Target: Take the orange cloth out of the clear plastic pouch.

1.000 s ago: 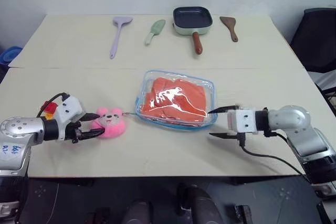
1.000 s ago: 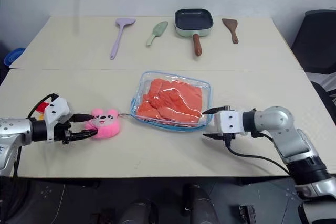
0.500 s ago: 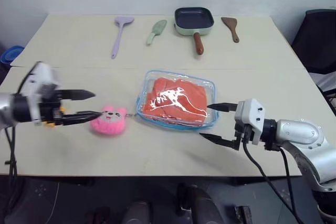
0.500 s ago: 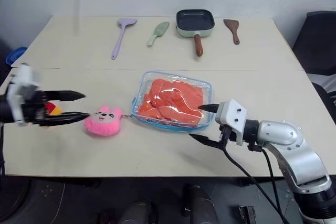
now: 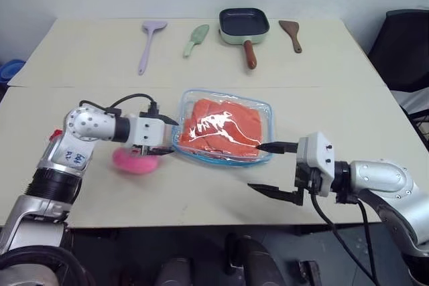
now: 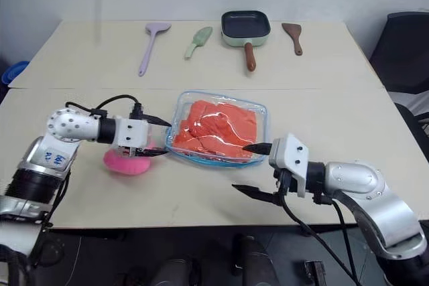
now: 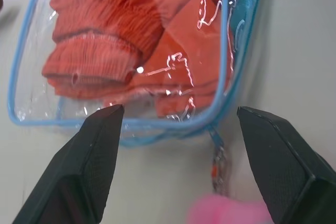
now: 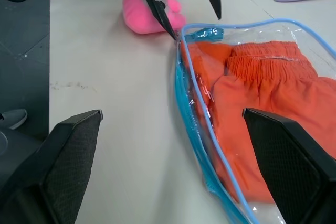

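Left gripper (image 5: pixel 165 137) open at the near-left corner of the clear plastic pouch (image 5: pixel 224 129). Right gripper (image 5: pixel 268 167) open, near its right corner. Pouch flat mid-table, long axis left-right, orange cloth (image 5: pixel 221 127) inside. Pink toy (image 5: pixel 132 161) beside.

You're looking at a clear plastic pouch (image 5: pixel 224 127), glossy, throwing white glare off its top film, with a light blue trim that reads as smooth plastic. Inside it, the orange cloth (image 7: pixel 142 35) is matt, soft and wrinkled, with a ribbed, gathered hem. The pink plush toy (image 8: pixel 152 11) looks fuzzy. Your bench (image 5: pixel 201 185) has a pale, matt, smooth top. The left claw (image 7: pixel 176 116) has black fingers (image 7: pixel 94 156) with a finely textured, matt face; the right claw (image 8: pixel 170 116) fingers (image 8: pixel 294 156) look the same.
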You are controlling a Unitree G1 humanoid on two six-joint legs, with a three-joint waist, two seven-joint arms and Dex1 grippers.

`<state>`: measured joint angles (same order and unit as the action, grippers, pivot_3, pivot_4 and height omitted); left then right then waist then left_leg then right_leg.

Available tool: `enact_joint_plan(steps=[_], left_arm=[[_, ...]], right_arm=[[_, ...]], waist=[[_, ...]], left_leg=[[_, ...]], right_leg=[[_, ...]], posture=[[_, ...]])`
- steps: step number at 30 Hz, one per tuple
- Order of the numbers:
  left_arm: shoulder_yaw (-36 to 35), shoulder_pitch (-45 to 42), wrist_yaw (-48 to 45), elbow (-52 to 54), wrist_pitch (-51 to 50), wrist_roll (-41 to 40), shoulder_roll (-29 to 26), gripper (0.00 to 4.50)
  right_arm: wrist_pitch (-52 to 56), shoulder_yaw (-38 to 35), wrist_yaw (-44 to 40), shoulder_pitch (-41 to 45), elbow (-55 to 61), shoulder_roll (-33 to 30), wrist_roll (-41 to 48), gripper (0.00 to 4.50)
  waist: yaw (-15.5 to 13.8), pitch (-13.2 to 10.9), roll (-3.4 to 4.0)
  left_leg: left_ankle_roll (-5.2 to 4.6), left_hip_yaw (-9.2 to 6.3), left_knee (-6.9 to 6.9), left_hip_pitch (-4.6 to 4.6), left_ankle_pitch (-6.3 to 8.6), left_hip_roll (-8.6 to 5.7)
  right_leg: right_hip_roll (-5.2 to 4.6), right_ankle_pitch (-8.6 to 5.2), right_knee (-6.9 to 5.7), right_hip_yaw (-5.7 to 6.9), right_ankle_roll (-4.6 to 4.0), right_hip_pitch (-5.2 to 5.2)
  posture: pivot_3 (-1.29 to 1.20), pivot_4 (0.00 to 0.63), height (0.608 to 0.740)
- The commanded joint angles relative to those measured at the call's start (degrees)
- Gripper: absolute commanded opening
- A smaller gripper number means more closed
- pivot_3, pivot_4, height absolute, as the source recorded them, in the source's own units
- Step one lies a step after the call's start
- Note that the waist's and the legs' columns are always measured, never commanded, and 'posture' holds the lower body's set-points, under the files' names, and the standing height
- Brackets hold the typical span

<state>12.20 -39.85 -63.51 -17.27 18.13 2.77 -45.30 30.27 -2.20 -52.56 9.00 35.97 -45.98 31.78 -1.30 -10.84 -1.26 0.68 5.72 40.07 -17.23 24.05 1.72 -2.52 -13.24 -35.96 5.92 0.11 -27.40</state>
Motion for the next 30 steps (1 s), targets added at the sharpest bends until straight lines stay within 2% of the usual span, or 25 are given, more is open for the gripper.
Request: enact_joint_plan(steps=[1,4,13,19,22,27,30], left_arm=[[-0.4,-1.7,-0.3,-2.1,3.4,-0.1,0.7,3.67],[-0.2,-2.2,-0.8,-3.2,4.4,0.1,1.2,3.03],[-0.2,-2.6,-3.3,-3.5,3.3,-1.2,2.0,0.11],[-1.4,-1.5,-8.7,1.5,-8.3,-7.4,2.4,0.05],[-3.2,-1.2,-9.7,6.5,-22.3,-14.2,3.6,0.05],[-4.4,-0.6,-8.3,10.5,-36.3,-19.0,5.5,0.05],[-4.7,0.5,-5.9,13.6,-41.5,-20.8,7.6,0.00]], right_arm=[[0.1,-1.8,0.9,-0.4,2.3,-0.5,0.7,4.45],[0.1,-1.8,1.5,-0.7,2.3,-0.6,0.6,4.50],[-0.5,-1.7,2.0,-0.4,1.2,-0.7,0.0,4.50],[-0.6,-1.2,2.1,0.5,0.8,-0.5,-0.6,4.50],[-0.1,-1.3,1.9,0.6,1.2,-0.6,0.2,4.50],[1.2,-2.0,0.3,-1.3,3.1,-1.7,2.7,4.50],[1.4,-2.1,1.6,-1.8,3.1,-1.1,2.7,3.86]], waist=[[0.1,0.0,0.00],[0.0,0.0,0.00],[-0.1,0.0,0.00],[0.0,0.0,0.00],[0.0,0.0,0.00],[0.0,0.0,0.00],[0.0,0.0,0.00]], left_leg=[[0.00,-0.01,0.00,0.02,0.00,0.00],[0.00,-0.02,0.00,0.05,0.00,0.02],[-0.01,-0.04,0.02,0.04,-0.01,0.02],[-0.01,-0.07,0.02,0.03,-0.01,0.00],[-0.01,-0.09,0.04,0.01,-0.01,0.01],[-0.01,-0.21,0.05,0.02,-0.01,0.00],[-0.01,-0.23,0.07,0.02,-0.01,0.01]], right_leg=[[0.00,0.00,-0.01,0.00,0.00,0.01],[0.01,0.00,0.00,-0.01,0.00,0.00],[-0.01,0.00,-0.01,0.01,0.00,0.03],[0.02,0.00,-0.02,0.01,0.00,0.03],[0.02,0.00,-0.01,0.01,0.00,0.03],[0.02,0.01,0.00,0.02,0.01,0.07],[0.00,0.01,-0.01,0.01,0.01,0.09]], posture=[[0.00,0.150,0.740],[0.00,0.150,0.740],[0.00,0.150,0.740],[0.00,0.150,0.740],[0.00,0.150,0.740],[0.00,0.150,0.740],[0.00,0.150,0.740]])
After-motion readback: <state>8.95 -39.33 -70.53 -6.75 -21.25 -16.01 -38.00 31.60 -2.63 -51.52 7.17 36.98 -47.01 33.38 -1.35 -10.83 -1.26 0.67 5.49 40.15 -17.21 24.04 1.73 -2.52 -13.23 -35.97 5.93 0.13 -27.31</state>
